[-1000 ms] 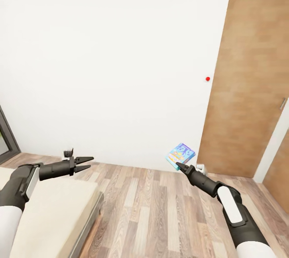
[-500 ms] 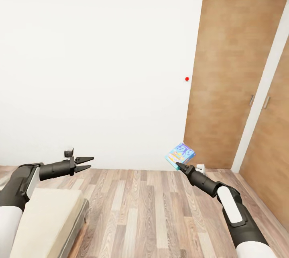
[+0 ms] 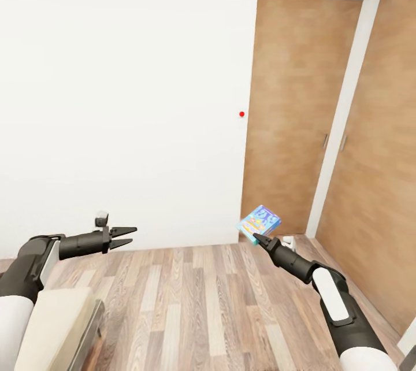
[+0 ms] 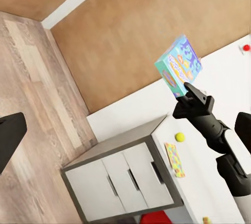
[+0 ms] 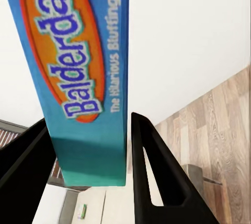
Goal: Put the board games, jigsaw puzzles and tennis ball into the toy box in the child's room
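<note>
View swung rightward across the last second: door (image 3: 292, 111) drifted from 3 o'clock toward centre, a second wood panel (image 3: 375, 145) brought in at the right edge, bed (image 3: 55, 319) corner pushed down to 7 o'clock; read as base/head rotation, not object motion; both arms held the same pose in frame throughout.

Right claw (image 3: 256, 237) clenched on the small blue board game (image 3: 260, 222), box edge pinched between both fingers, box tilted up above the tips at roughly 5 o'clock of centre; grip confirmed in the right wrist view, "Balderdash" face (image 5: 78, 67) seated between the fingers; no slip seen across the turn.

Left claw (image 3: 124, 236) released, fingers parted, nothing carried, at 8 o'clock.

In the left wrist view the bench (image 4: 198, 192) with white drawers (image 4: 123, 182) is caught past the right arm; tennis ball (image 4: 180, 136) and one jigsaw puzzle (image 4: 175, 160) lying on it, apart from each other.

Judgement: carry leg under way, bed left behind, turn toward the bench not finished; toy box not located; drop-off pending.
</note>
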